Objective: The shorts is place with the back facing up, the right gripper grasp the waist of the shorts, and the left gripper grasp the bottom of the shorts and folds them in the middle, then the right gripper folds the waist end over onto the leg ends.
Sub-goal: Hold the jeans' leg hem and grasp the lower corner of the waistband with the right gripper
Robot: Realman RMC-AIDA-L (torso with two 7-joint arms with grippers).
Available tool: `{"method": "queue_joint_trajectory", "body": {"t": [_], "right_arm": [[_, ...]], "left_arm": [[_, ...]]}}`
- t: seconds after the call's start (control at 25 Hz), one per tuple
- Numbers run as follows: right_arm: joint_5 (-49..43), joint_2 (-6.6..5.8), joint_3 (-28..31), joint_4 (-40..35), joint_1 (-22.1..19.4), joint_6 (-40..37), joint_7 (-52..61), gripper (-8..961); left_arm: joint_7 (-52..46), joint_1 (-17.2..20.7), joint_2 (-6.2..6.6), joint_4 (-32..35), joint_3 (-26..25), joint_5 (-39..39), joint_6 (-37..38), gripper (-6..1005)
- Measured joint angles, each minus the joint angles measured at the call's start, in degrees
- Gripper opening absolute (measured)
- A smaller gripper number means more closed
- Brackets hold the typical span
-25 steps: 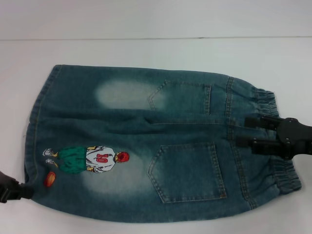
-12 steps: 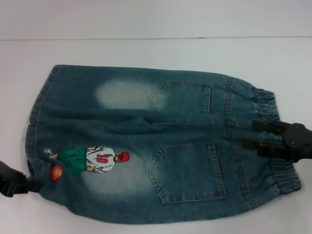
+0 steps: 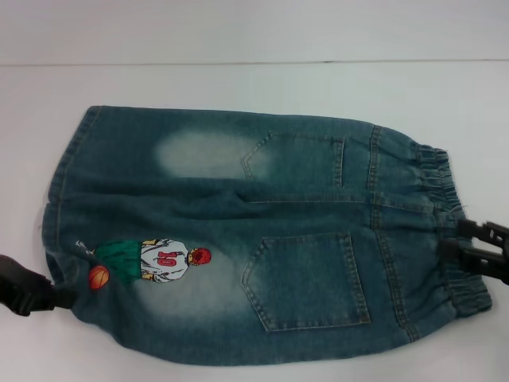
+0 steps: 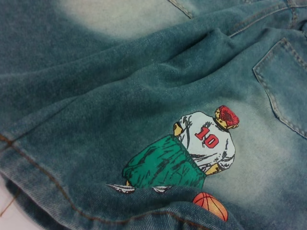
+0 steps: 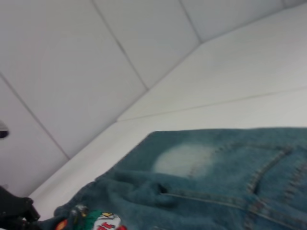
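The left pincer (image 3: 49,296) is clenched on the shorts (image 3: 238,239) hem; the right pincer (image 3: 461,239), spread at the waistband, should clamp squarely before lifting.

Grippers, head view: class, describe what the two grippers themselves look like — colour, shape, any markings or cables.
Both are black. The left gripper shows as a chunky, rounded block narrowing toward the shorts. The right gripper has two straight, bar-like fingers with squared ends, set parallel. No cables, labels or coloured markings are visible on either.
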Motion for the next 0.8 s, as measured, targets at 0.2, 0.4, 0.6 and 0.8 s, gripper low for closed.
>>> {"method": "queue_joint_trajectory", "body": {"t": [0.2, 0.4, 0.6, 0.8], "right_arm": [[-0.09, -0.11, 0.44, 0.00, -3.12, 0.32, 1.32, 912], [-1.18, -0.26, 0.25, 0.57, -5.01, 0.14, 1.40, 911], [-4.78, 0.05, 0.46, 0.69, -5.41, 0.50, 2.44, 911], [-5.28, 0.21, 1.49, 0.70, -5.98, 0.84, 2.68, 911]], "left_arm": [[0.00, -0.16, -0.16, -0.27, -0.05, -0.14, -0.46, 79], [-0.14, -0.77, -0.49, -0.33, -0.07, -0.21, -0.56, 80], [-0.66, -1.54, -0.59, -0.35, 0.19, -0.25, -0.62, 80], [-0.69, -1.72, -0.64, -0.35, 0.27, -0.26, -0.61, 80]]}}
